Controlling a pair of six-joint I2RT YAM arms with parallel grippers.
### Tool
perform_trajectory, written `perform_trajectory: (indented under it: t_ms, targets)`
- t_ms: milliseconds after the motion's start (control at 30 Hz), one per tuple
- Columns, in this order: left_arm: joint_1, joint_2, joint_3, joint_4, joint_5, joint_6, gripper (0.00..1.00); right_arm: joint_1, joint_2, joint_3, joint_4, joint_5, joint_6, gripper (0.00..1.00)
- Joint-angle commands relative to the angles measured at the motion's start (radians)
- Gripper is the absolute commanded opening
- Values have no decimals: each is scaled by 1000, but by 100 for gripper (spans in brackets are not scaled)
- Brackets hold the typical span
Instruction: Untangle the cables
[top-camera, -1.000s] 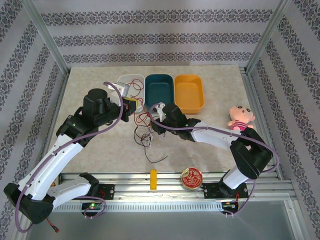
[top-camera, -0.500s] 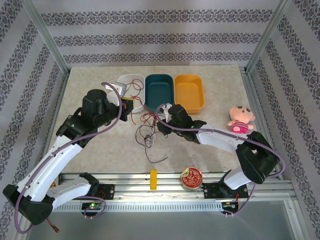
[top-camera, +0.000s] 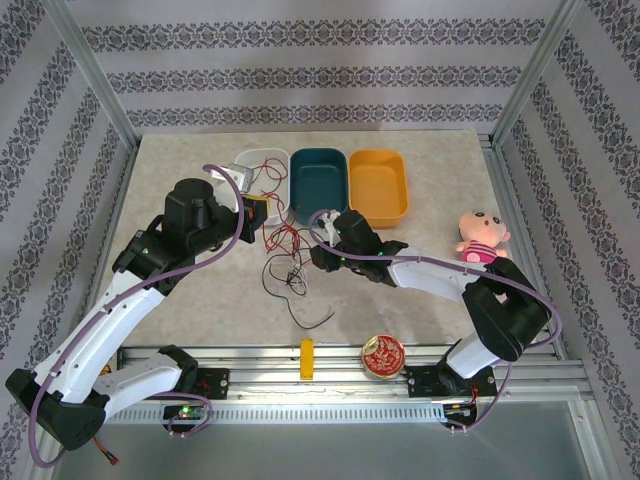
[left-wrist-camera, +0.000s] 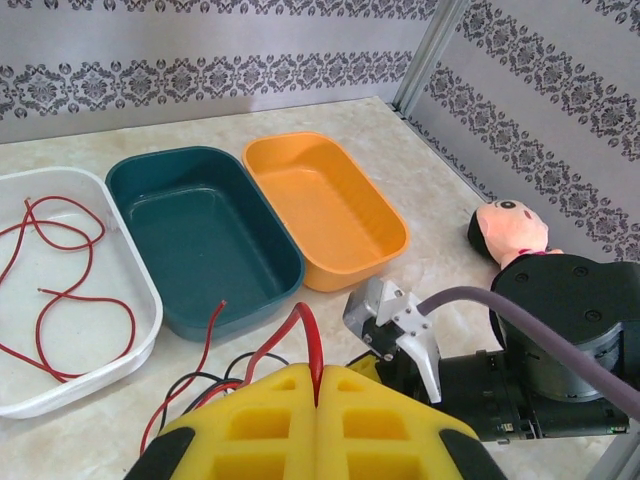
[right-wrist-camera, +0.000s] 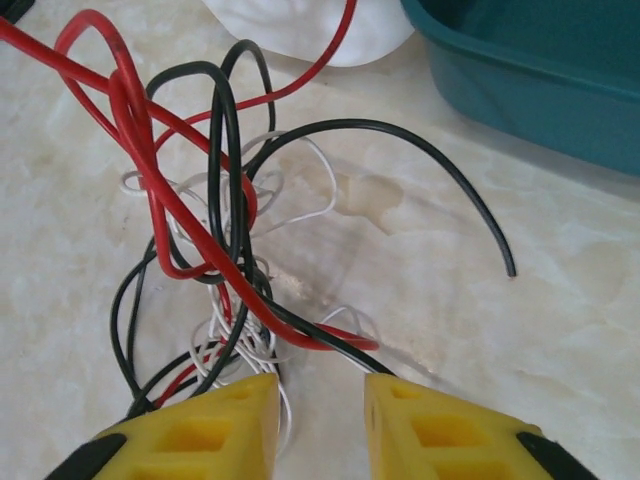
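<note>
Observed from the near edge of the table (top-camera: 230, 300). The left arm (top-camera: 120, 310) reaches up the left side. The right arm (top-camera: 440, 275) stretches leftwards across the middle.

Three bins stand in a row at the far side: a white bin (top-camera: 262, 158), a teal bin (top-camera: 318, 180) and an orange bin (top-camera: 378, 185). A doll (top-camera: 482, 235) lies at the right edge. A round tin (top-camera: 383, 356) and a yellow block (top-camera: 307, 358) sit by the near rail.

The cables (top-camera: 285, 268) lie as a loose tangle of red, black and white strands on the bare table. The tangle is in front of the white and teal bins, between the two grippers.

Left gripper (left-wrist-camera: 318, 378): yellow fingers pressed together, pinching a red cable (left-wrist-camera: 303, 335). This cable rises out of the seam between the fingertips, arches over and drops back towards the tangle. The gripper is raised near the front corner of the white bin. A second red wire (left-wrist-camera: 88, 250) lies coiled inside that bin.

Right gripper (right-wrist-camera: 320, 395): fingers parted, bare table visible in the gap. It is low over the table at the right side of the tangle. The tangle (right-wrist-camera: 215, 240) spreads just ahead of the fingertips. White and black strands run under the left fingertip (right-wrist-camera: 240, 405). A black and a red strand end close to the right one. No strand is seen clamped between them.
</note>
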Motion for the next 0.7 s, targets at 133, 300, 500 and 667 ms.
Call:
perform_trajectory:
  t_ms: [133, 300, 500, 667]
  targets:
    - [14, -14, 5, 22, 36, 19, 0, 14, 19, 43, 45, 13, -82, 38]
    - [15, -14, -1, 40, 63, 13, 0, 9, 57, 82, 37, -12, -102, 38]
    - [14, -14, -5, 40, 64, 11, 0, 15, 77, 103, 38, -11, -103, 30]
    - [14, -19, -6, 39, 53, 11, 0, 13, 74, 98, 25, 29, -92, 8]
